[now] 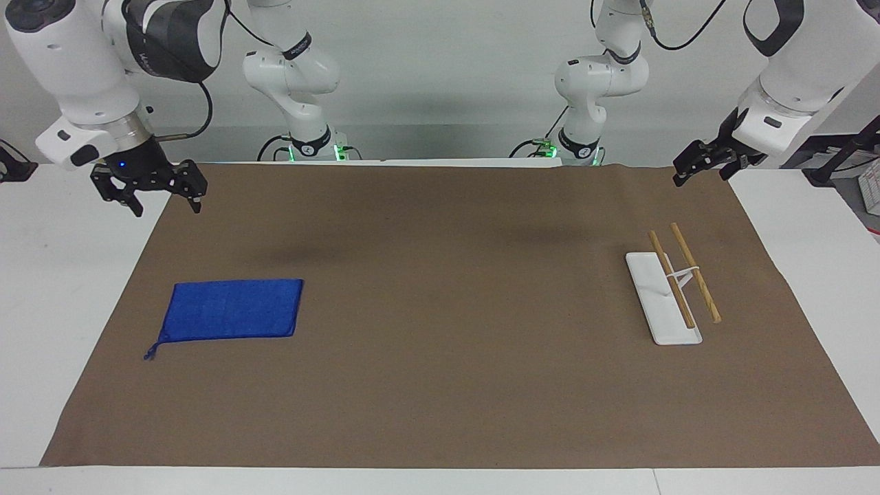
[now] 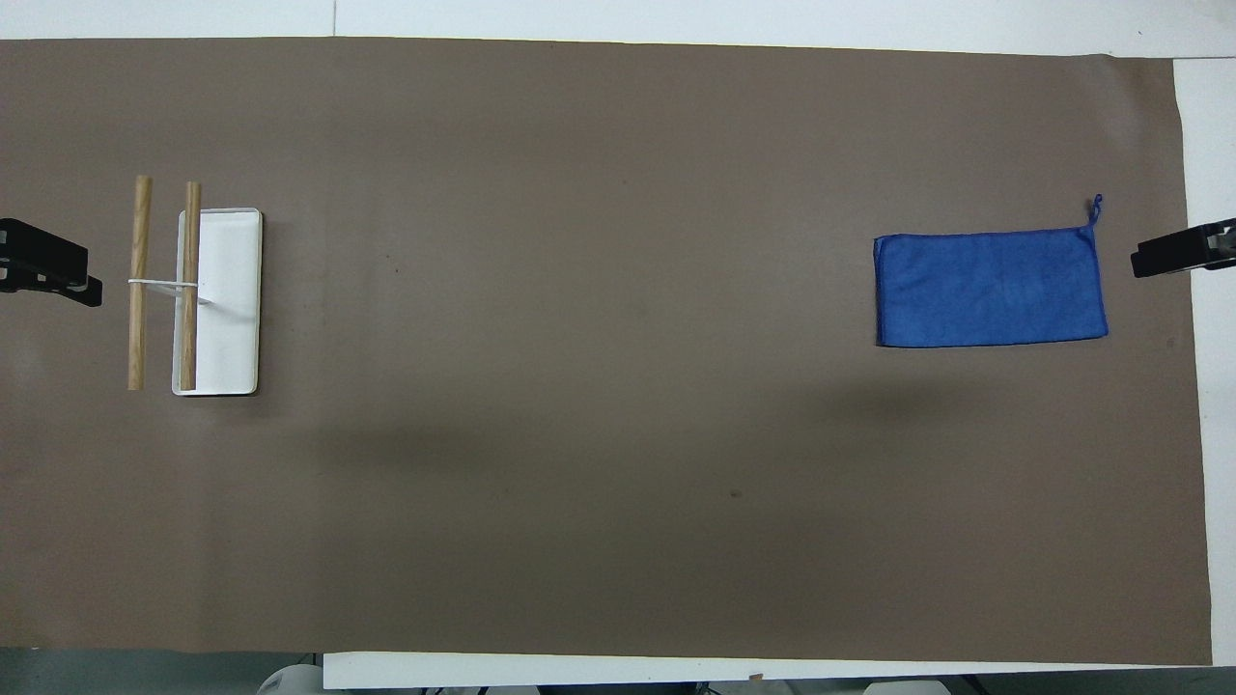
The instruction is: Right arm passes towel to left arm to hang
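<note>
Toward the right arm's end of the mat, the towel lies flat, ungrasped; we judge pickup next: right gripper wide open, empty, must descend; left gripper open, empty, waits.

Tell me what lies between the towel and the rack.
Nothing: between the towel and the rack only bare brown mat shows, clearest in the overhead view.

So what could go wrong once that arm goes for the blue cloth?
Three things, probably. The towel lies flat on the brown mat, so the right gripper may pinch the mat along with it or slide off. Its thin loop string could snag during the handover to the left gripper. And the rack has slim wooden bars on a small white base, so a dragged towel might tip it.
</note>
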`<state>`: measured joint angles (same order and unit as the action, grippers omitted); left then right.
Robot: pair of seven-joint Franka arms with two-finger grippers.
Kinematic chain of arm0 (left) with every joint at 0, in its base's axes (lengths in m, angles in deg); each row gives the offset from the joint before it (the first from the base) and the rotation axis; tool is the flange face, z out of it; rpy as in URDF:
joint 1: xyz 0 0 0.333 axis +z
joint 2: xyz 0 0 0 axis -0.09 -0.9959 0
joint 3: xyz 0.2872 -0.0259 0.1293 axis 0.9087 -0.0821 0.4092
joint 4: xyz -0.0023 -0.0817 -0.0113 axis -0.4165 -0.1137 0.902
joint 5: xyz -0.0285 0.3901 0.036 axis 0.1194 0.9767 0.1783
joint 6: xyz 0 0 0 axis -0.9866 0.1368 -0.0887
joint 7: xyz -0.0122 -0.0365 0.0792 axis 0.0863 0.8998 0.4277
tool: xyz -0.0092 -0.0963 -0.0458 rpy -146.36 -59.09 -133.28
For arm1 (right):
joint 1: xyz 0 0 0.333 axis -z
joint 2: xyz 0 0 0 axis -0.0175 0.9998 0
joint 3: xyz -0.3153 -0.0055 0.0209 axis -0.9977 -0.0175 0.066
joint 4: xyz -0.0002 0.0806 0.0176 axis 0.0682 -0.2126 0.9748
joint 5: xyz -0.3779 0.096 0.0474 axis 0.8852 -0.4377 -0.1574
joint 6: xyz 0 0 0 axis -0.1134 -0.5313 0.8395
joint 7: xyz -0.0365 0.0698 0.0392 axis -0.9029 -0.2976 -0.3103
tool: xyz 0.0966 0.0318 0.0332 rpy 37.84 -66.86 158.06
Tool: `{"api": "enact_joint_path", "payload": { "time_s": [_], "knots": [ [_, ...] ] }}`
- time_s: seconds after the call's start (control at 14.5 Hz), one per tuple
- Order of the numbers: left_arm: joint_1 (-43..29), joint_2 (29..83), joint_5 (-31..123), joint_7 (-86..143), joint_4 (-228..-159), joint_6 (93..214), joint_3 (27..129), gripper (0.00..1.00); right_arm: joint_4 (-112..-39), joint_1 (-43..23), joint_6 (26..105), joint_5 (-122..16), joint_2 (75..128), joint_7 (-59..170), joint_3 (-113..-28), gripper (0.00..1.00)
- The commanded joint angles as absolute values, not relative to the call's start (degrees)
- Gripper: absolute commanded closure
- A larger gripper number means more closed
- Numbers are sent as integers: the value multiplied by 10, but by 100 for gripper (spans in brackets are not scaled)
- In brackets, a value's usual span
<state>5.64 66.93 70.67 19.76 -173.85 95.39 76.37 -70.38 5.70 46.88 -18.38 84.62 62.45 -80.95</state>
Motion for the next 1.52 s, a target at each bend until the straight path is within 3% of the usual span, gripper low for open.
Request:
{"api": "enact_joint_path", "payload": {
  "time_s": [0.0, 0.34, 0.55, 0.97, 1.17, 1.45],
  "knots": [
    [58, 680, 701, 197, -1753, 964, 765, 0, -717, 56, 466, -174, 837, 638, -813, 0],
    [58, 680, 701, 197, -1753, 964, 765, 0, -752, 63, 489, -182, 849, 640, -812, 1],
    [58, 680, 701, 197, -1753, 964, 765, 0, -812, 65, 570, -182, 857, 651, -820, 2],
    [58, 680, 701, 197, -1753, 964, 765, 0, -889, 91, 769, -217, 948, 718, -825, 5],
    [58, 680, 701, 197, -1754, 964, 765, 0, -891, 100, 824, -244, 1000, 765, -824, 6],
    [58, 680, 701, 197, -1753, 964, 765, 0, -898, 103, 843, -246, 1025, 770, -821, 11]
  ]
}}
